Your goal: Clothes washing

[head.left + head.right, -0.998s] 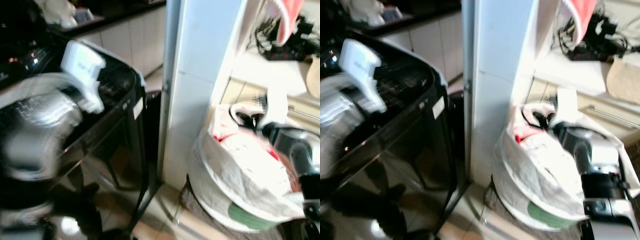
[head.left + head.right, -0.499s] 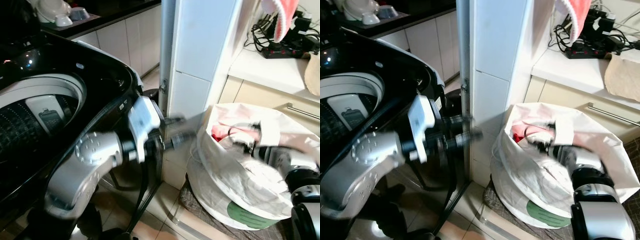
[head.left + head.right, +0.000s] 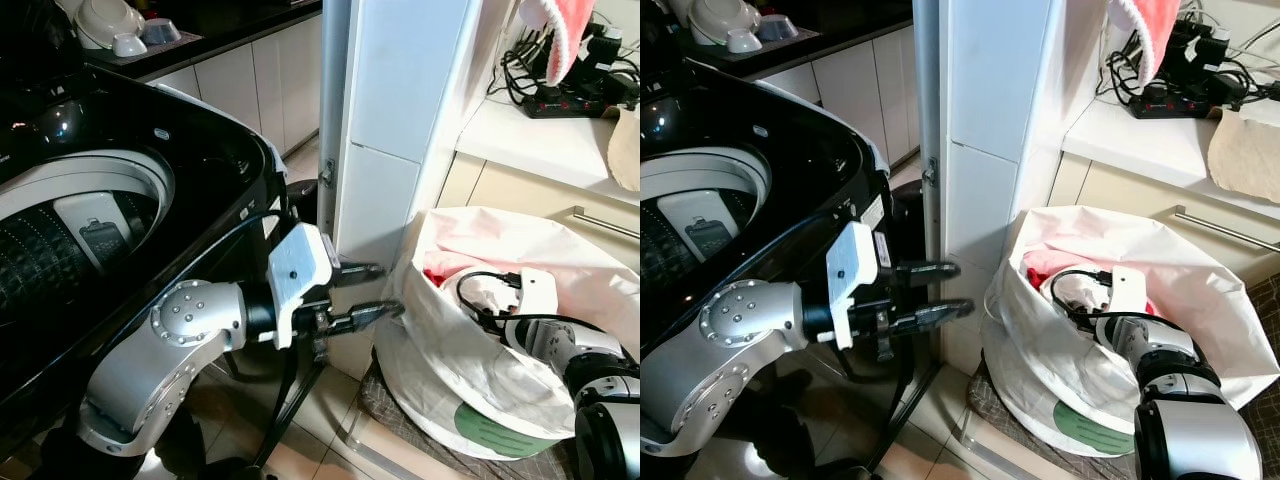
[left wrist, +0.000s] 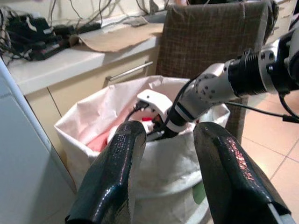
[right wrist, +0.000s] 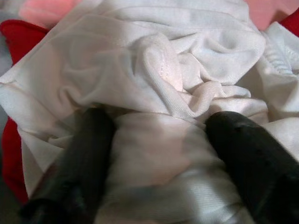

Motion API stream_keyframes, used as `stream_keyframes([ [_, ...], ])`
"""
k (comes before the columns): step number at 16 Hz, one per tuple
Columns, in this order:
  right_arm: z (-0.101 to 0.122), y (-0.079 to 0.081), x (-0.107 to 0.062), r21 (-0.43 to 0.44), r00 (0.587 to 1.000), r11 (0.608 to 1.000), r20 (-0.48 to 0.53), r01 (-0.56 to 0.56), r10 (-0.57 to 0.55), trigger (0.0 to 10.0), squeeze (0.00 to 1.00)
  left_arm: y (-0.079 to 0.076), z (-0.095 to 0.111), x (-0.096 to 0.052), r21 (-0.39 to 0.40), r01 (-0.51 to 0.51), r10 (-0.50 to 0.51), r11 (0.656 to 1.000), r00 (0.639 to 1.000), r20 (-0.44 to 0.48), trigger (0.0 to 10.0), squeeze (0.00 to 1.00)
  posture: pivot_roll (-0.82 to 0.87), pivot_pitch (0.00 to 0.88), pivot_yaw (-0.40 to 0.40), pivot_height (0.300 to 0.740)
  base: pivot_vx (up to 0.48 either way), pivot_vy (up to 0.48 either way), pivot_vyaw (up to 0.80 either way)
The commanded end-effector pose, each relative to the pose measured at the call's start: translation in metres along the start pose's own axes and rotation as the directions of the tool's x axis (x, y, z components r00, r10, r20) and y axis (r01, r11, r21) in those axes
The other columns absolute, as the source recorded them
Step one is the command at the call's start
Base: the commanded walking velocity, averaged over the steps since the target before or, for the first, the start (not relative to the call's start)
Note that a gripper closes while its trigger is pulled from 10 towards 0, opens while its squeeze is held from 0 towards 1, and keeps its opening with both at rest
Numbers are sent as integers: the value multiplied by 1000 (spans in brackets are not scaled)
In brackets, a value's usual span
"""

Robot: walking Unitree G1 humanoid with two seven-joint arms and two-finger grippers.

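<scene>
A white laundry bag [image 3: 470, 370] stands on a chair's woven seat by a white pillar, holding red, pink and white clothes [image 3: 440, 272]. My right arm [image 3: 1140, 335] reaches down into it. In the right wrist view my right gripper [image 5: 159, 163] is open, its black fingers [image 5: 79, 158] pressed into a crumpled white garment [image 5: 163, 79] that bulges between them. My left gripper [image 3: 375, 290] hangs open in the air just left of the bag's rim, holding nothing; its fingers [image 4: 117, 172] frame the bag [image 4: 154, 158]. The black top-loading washer [image 3: 200, 160] stands at left, drum [image 3: 70, 220] uncovered.
The white pillar [image 3: 400, 120] rises between the washer and the bag. Behind the bag a counter [image 3: 540, 140] carries power strips and cables, with a pink cloth [image 3: 565, 35] hanging above. Bowls [image 3: 110, 25] sit on the far counter. A woven chair back [image 4: 210, 32] stands beyond the bag.
The blurred view has steadied. My left arm swung down from over the washer to beside the bag. My right gripper sank deeper into the bag, onto the white garment.
</scene>
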State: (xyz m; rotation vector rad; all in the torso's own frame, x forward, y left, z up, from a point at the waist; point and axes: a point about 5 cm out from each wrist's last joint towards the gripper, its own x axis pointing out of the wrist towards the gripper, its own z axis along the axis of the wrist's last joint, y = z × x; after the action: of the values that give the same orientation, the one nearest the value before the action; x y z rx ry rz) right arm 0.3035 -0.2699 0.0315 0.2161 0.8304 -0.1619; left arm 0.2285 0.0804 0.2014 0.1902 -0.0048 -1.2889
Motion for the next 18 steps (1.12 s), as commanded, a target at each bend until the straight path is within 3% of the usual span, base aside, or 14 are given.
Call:
stream_keyframes([
  [1,-4,-3,0,12,1000,1000,-21,15,-14,0,0,-4,1,0,0,25,-25,1000,1000,-1,10000,0,10,22,36,740,0,0,0],
  [12,2,0,0,20,1000,1000,6,-1,1,0,0,-2,0,-4,-12,24,-24,1000,999,-27,10000,0,9,17,32,740,0,0,0],
  [18,13,1,-2,81,998,996,63,-37,32,0,0,-1,1,-5,-11,14,-14,1000,1000,-20,10000,0,-1,5,36,740,0,0,0],
])
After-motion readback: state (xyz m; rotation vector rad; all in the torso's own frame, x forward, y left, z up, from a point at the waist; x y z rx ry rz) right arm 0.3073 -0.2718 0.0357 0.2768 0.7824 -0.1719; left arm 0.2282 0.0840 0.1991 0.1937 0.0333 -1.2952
